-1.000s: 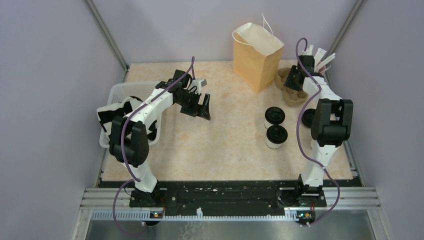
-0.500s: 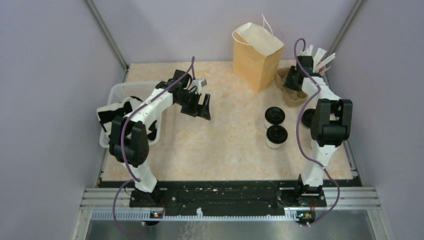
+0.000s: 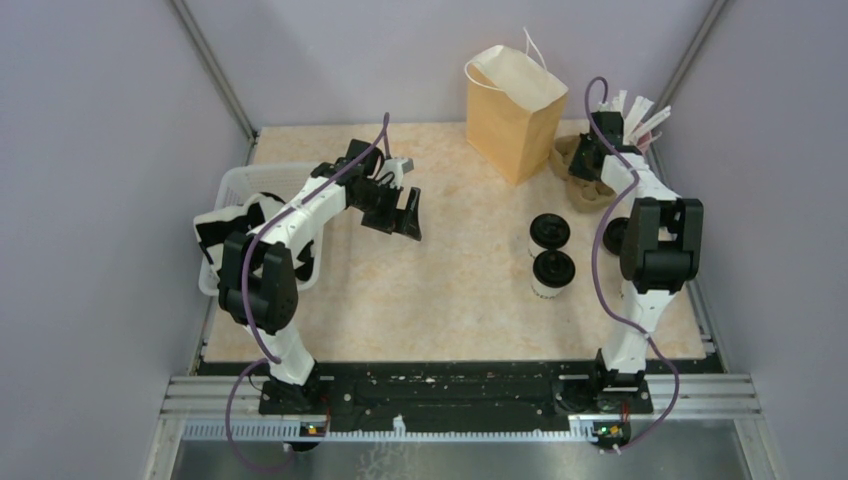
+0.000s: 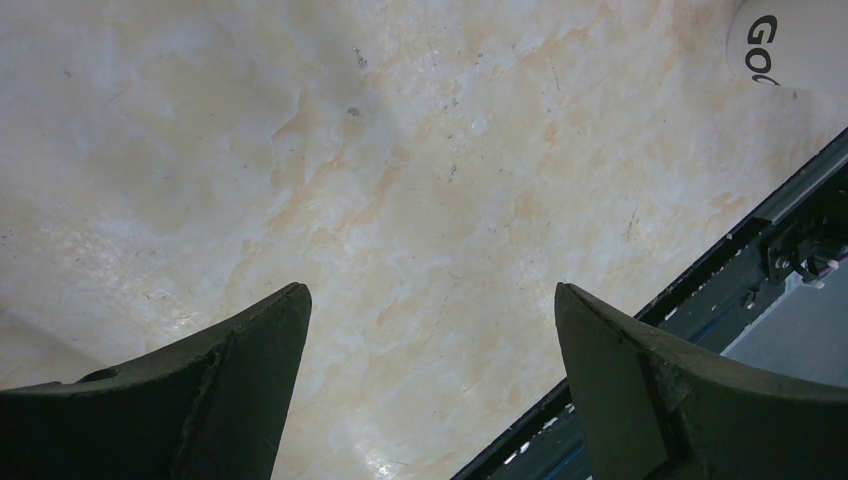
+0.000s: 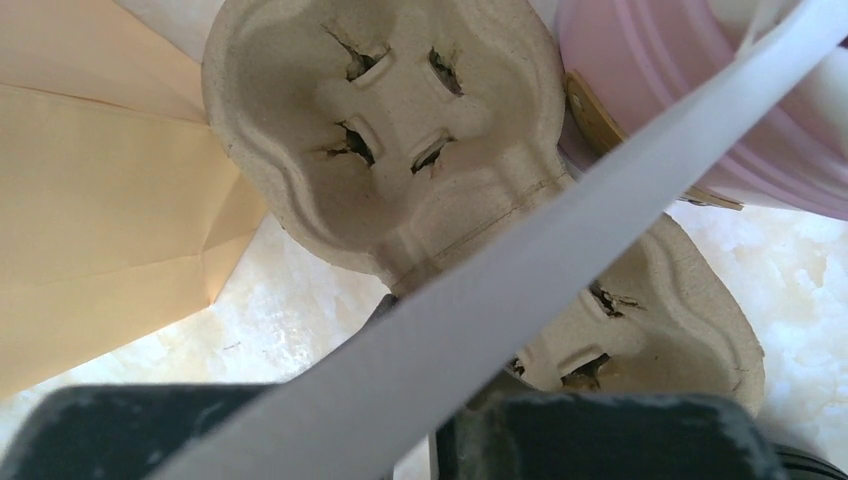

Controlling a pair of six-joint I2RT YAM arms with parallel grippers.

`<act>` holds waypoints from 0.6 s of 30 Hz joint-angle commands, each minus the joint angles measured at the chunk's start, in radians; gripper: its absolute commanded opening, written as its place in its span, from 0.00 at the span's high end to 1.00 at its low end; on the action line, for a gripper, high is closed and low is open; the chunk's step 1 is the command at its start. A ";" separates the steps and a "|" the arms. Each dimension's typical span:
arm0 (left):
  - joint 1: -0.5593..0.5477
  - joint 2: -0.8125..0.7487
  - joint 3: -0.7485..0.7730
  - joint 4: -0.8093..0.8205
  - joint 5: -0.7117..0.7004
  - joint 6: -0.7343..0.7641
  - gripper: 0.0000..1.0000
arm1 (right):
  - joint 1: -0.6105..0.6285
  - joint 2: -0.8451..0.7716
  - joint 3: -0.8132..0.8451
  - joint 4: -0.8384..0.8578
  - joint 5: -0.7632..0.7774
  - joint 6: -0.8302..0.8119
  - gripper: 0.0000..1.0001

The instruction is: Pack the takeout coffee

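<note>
the takeout coffee cups (image 3: 553,268), small white paper cylinders under round black plastic lids, stand upright on the mottled beige stone-look surface (image 3: 450,290), nearer the arm bases than the right pincer (image 3: 590,158) and well apart from it. two stand clear; a third is half hidden behind the right arm. the right pincer hangs over a moulded grey-brown pulp carrier (image 5: 400,130) with slit round wells. its jaws are almost together, only a thin slit between them. a flat white wrapped straw (image 5: 560,250) crosses slantwise just in front of them; i cannot tell whether it is gripped. a ribbed pink cup (image 5: 700,100) sits to its right, a creased brown paper bag (image 5: 100,200) to its left. the left pincer (image 4: 430,290) gapes wide, holding nothing, over bare surface, a white lattice basket (image 3: 235,185) to its left.
</note>
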 commanded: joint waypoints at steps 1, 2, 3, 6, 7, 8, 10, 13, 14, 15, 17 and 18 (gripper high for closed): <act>0.002 -0.014 0.013 0.022 0.024 0.020 0.02 | 0.007 -0.018 0.016 -0.017 0.045 -0.010 0.92; 0.002 -0.016 0.013 0.023 0.025 0.020 0.02 | 0.007 -0.020 0.016 -0.019 0.048 -0.011 0.96; 0.001 -0.017 0.012 0.023 0.026 0.020 0.02 | 0.007 -0.024 0.019 -0.023 0.050 -0.011 0.98; 0.001 -0.020 0.010 0.022 0.030 0.018 0.02 | 0.007 -0.042 0.026 -0.034 0.061 -0.004 1.00; 0.002 -0.021 0.009 0.022 0.033 0.017 0.02 | 0.025 -0.054 0.027 -0.038 0.068 0.001 1.00; 0.002 -0.023 0.007 0.023 0.036 0.017 0.02 | 0.032 -0.065 0.029 -0.043 0.076 0.007 1.00; 0.002 -0.027 0.003 0.024 0.043 0.015 0.02 | 0.038 -0.096 0.030 -0.053 0.092 0.022 1.00; 0.001 -0.035 -0.008 0.026 0.057 0.011 0.02 | 0.042 -0.141 0.012 -0.056 0.129 0.046 1.00; 0.001 -0.039 -0.014 0.029 0.062 0.010 0.02 | 0.043 -0.157 0.003 -0.053 0.136 0.053 1.00; 0.002 -0.042 -0.021 0.033 0.065 0.010 0.02 | 0.043 -0.170 -0.006 -0.049 0.143 0.058 1.00; 0.002 -0.053 -0.031 0.040 0.073 0.008 0.02 | 0.045 -0.191 -0.026 -0.037 0.164 0.061 1.00; 0.001 -0.056 -0.034 0.043 0.079 0.007 0.02 | 0.044 -0.198 -0.032 -0.036 0.168 0.061 1.00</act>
